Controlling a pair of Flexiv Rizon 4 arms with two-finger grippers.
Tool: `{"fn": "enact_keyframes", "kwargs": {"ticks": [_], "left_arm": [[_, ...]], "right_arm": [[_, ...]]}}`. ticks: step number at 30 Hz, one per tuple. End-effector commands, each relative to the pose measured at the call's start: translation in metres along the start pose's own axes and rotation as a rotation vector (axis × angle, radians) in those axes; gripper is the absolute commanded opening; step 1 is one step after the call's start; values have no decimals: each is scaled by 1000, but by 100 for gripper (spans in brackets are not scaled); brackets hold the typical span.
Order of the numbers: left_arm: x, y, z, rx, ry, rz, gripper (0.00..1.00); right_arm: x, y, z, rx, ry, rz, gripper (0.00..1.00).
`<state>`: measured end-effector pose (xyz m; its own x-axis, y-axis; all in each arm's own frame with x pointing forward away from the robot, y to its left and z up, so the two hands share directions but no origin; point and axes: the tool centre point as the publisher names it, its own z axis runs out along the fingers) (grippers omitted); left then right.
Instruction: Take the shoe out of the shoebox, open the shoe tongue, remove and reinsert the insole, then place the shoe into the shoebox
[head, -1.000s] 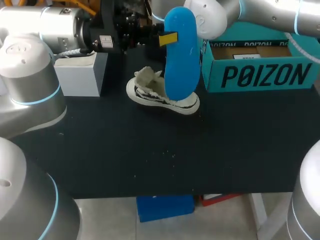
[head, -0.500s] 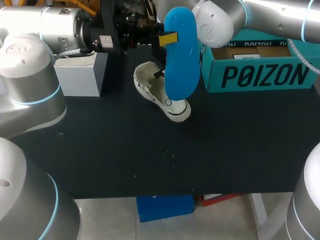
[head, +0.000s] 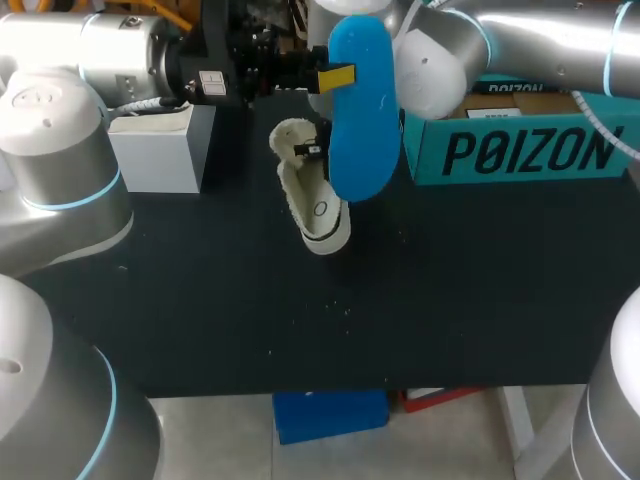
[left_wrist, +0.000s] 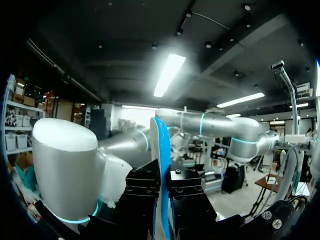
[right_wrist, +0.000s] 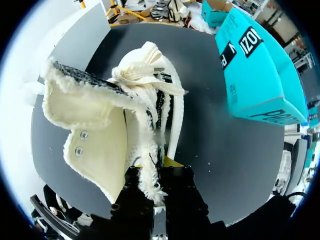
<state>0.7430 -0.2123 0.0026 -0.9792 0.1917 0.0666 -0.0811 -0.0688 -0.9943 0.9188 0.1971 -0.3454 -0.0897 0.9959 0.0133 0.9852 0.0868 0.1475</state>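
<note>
The left gripper (left_wrist: 163, 196) is clamped on the upright blue insole (head: 360, 110). The right gripper (right_wrist: 159, 175) pinches the shoe's (head: 312, 200) fleecy wall, turning it round, probably for reinsertion.

We've got the insole (left_wrist: 160, 145) upright between the jaws of our left gripper (left_wrist: 162, 180). The shoe (right_wrist: 125, 125) has its edge between the jaws of our right gripper (right_wrist: 157, 170), the rest ahead of them over the table (right_wrist: 210, 150). The shoebox (right_wrist: 260, 65) is ahead, off to one side.
</note>
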Motion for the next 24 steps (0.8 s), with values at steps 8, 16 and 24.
{"fn": "enact_keyframes", "kwargs": {"ticks": [8, 16, 24], "left_arm": [[0, 1, 2, 2, -5, 3, 0], [0, 1, 2, 2, -5, 3, 0], [0, 1, 2, 2, -5, 3, 0]], "right_arm": [[15, -16, 31, -151, 2, 309, 0], [11, -21, 49, -212, 33, 242, 0], [4, -21, 51, -240, 47, 197, 46]]}}
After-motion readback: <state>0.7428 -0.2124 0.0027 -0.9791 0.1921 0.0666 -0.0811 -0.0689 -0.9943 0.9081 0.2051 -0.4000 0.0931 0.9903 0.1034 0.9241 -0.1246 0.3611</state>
